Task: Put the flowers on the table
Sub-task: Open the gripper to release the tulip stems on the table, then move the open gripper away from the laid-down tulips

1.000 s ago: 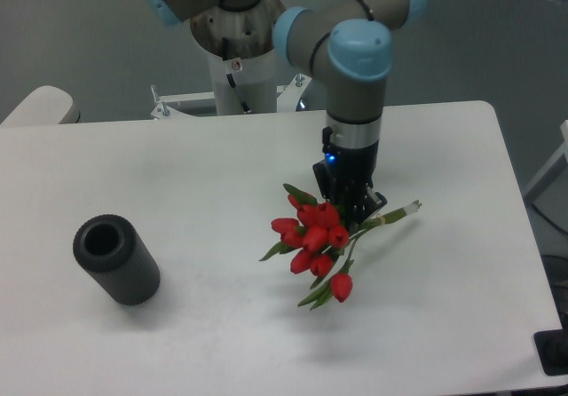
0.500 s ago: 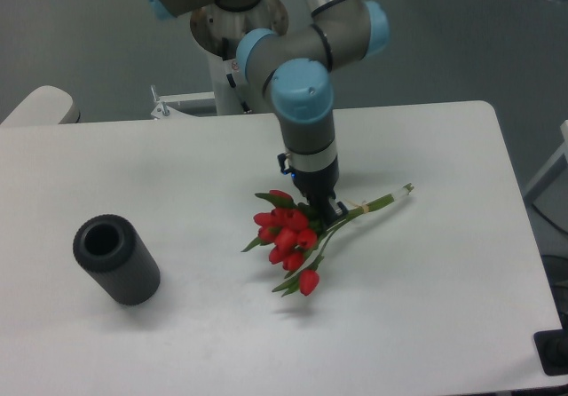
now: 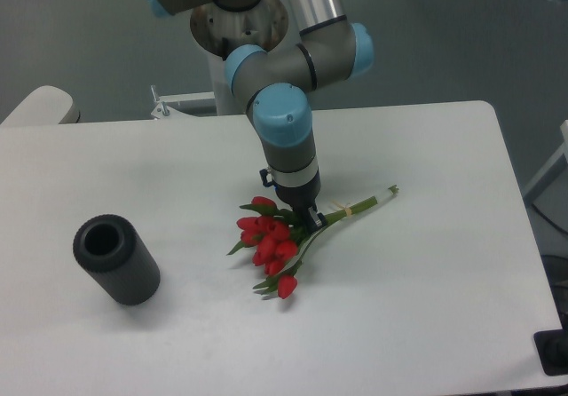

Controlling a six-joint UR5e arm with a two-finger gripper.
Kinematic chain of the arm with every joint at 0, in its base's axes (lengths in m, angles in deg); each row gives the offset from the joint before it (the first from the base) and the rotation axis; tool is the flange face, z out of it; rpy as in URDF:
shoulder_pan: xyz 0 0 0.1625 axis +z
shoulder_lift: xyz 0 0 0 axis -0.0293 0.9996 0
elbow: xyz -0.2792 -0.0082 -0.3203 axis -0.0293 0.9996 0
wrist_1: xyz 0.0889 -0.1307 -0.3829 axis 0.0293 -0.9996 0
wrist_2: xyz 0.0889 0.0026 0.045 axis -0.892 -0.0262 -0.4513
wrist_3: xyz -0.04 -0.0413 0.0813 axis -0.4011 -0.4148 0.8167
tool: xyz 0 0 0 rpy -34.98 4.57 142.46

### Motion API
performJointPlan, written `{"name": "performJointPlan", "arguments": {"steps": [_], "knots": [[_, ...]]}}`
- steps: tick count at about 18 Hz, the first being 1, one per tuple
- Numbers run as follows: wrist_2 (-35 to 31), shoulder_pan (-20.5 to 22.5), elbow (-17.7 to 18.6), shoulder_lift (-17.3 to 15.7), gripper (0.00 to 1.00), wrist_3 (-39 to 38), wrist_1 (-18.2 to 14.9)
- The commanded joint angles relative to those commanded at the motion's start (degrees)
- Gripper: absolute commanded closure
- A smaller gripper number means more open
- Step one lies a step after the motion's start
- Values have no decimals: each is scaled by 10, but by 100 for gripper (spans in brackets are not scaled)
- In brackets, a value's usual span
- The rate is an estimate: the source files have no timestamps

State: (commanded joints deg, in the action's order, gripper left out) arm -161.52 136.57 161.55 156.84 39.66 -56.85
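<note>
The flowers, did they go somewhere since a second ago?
Yes. The gripper, shut on the stems, has carried the flowers leftward across the table, and the arm's wrist swung left with them. The bunch now looks lower, at or close to the tabletop; whether it touches is hard to tell. It has not been let go. The black ribbed cylinder stayed standing where it was.

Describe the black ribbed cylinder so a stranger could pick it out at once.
Start at the large white tabletop and look to its left part, well away from the two-finger gripper and the bunch of red tulips. There stands the black ribbed cylinder, alone. It is the only dark thing there, with an open hollow end.
</note>
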Motion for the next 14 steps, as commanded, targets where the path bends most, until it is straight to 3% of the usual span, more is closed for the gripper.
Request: {"name": "performJointPlan", "arguments": {"steps": [10,14], "knots": [[11,-3,-115,-3,0,-22,-11],[43,-5,-176,8,0,-57,-55]]}}
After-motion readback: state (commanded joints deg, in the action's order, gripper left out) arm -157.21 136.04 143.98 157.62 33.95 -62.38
